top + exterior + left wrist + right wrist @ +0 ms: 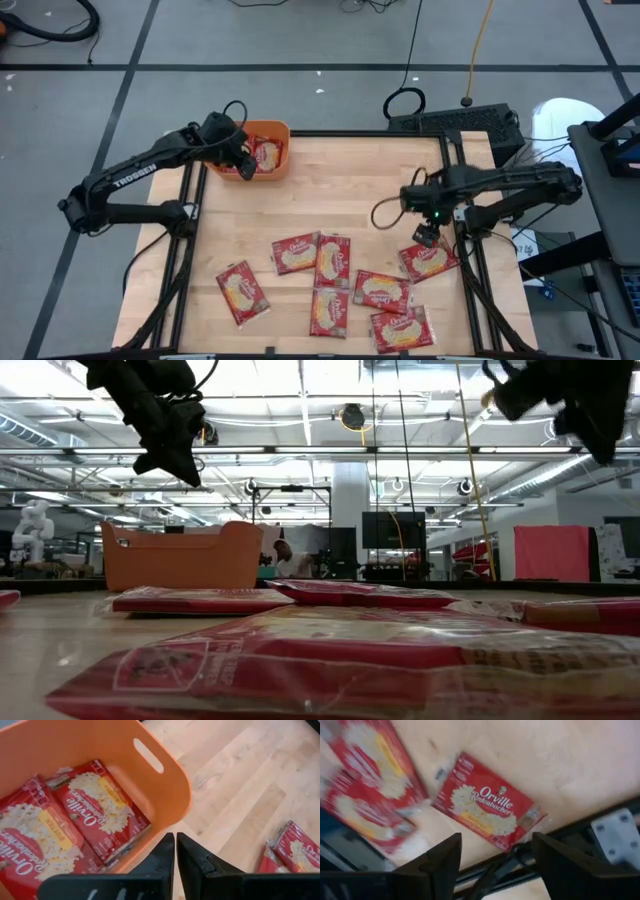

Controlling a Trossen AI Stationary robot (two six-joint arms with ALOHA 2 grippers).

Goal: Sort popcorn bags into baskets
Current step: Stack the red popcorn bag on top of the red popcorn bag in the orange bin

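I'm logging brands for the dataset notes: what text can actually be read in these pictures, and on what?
"TROSSEN": on the left arm.
"Orville Redenbacher's": on the popcorn bag below the right pincer.
"Orville Redenbacher's" and "BUTTER": on the bags in the orange basket.
Smaller print on the bags is too blurred to read.

White lettering reading "TROSSEN" runs along the left arm (135, 177), which reaches over the desk's far left corner. A popcorn bag (487, 807) lying near the desk's right edge bears "Orville Redenbacher's" in white script. The two bags (102, 810) inside the orange basket (170, 795) carry the same brand name, with a small yellow band reading "BUTTER".
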